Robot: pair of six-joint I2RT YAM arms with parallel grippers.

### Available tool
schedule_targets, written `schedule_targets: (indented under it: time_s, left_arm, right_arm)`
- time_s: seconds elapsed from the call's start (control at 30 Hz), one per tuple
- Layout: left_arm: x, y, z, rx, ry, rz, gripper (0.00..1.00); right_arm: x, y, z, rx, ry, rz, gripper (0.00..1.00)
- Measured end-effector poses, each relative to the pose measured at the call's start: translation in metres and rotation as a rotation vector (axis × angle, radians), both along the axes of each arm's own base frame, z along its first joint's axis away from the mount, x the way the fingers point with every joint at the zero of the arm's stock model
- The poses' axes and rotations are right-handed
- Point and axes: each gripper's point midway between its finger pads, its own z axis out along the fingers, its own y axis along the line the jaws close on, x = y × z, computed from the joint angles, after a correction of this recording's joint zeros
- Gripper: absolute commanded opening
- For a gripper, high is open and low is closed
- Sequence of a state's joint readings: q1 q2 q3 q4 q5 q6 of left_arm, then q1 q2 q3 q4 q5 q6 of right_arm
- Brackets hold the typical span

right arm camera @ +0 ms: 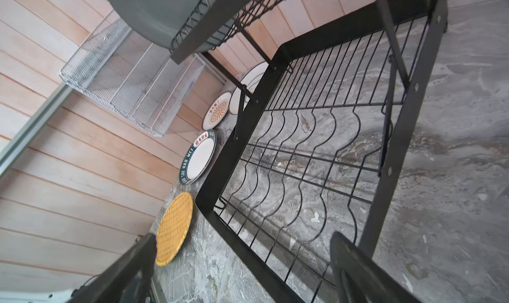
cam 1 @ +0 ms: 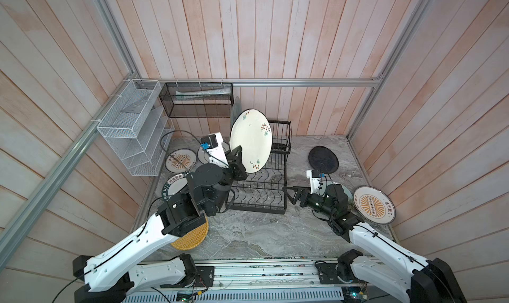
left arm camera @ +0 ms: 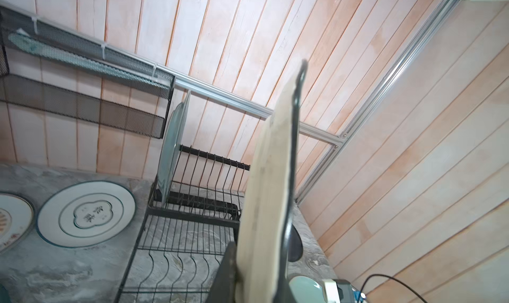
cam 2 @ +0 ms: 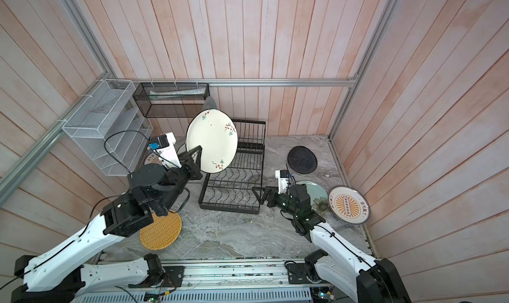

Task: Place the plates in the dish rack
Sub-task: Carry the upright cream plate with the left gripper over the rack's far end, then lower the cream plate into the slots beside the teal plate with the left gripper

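Four plates lie flat on the marble counter (cam 1: 248, 238) on the outer side of the left claw (cam 1: 237, 153), not yet loaded. They are a sunburst plate (cam 1: 179, 162), a white plate with a quatrefoil badge (left arm camera: 85, 213), a plate with a dark lettered rim (right arm camera: 198, 157) and, back by the arm's elbow, a yellow ribbed plate (cam 2: 161, 230).

The claw is clamped on the lower rim of a cream plum-blossom plate (cam 1: 251, 140), one finger across the face and the other behind, holding it on edge and nearly upright. That seems the reason for the grip: only a plate standing on its rim will drop between the wires of the dish rack (cam 1: 257, 211), which sits beneath and beyond the claw. Farther beyond it, a grey-green plate (left arm camera: 172, 144) already stands in the raised tier, so I'd judge the cream one is meant to go in nearby. Whether it hangs over the upper tier or the empty wavy lower slots, I can't tell.

Past the rack, the right claw (cam 1: 287, 195) hovers with jaws spread wide and nothing in them. It is just beside the rack's front corner and points at it, perhaps ready to steady the frame. Behind that claw lie a pale green plate (cam 2: 319, 193), half under its arm, a matte black plate (cam 1: 322, 160) and a second sunburst plate (cam 1: 374, 204).
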State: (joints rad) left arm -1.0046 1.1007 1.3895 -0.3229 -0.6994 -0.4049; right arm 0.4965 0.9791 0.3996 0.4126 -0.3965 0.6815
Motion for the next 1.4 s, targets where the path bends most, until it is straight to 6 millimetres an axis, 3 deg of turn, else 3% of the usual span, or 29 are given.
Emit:
schedule_targets:
  time_s: [0.1,0.3,0.5,0.7,0.87,1.17,1.4]
  left_arm:
    - [0.016,-0.012,0.015,0.112,-0.044,0.056,0.0]
    - [0.06,-0.029,0.025,0.327,-0.089,0.176,0.0]
    - [0.115,-0.014,0.021,0.448,-0.056,0.277,0.0]
    - [0.14,0.001,0.005,0.527,0.0,0.299,0.0]
    - [0.158,0.0,-0.011,0.569,0.042,0.296,0.0]
    - [0.197,-0.003,-0.058,0.664,0.136,0.302,0.0]
    - [0.213,-0.005,-0.075,0.719,0.162,0.288,0.0]
  right_arm:
    - [-0.005,0.007,0.003,-0.001,-0.038,0.022,0.98]
    - [-0.008,0.009,0.0,-0.004,-0.1,0.011,0.98]
    - [-0.009,0.01,-0.005,0.003,-0.126,0.013,0.98]
    - [-0.012,0.021,-0.008,0.015,-0.137,0.057,0.98]
    - [-0.012,0.026,-0.016,0.01,-0.123,0.076,0.98]
    - [-0.012,0.031,-0.02,0.01,-0.117,0.096,0.98]
    - [-0.013,0.033,-0.021,0.013,-0.117,0.107,0.98]
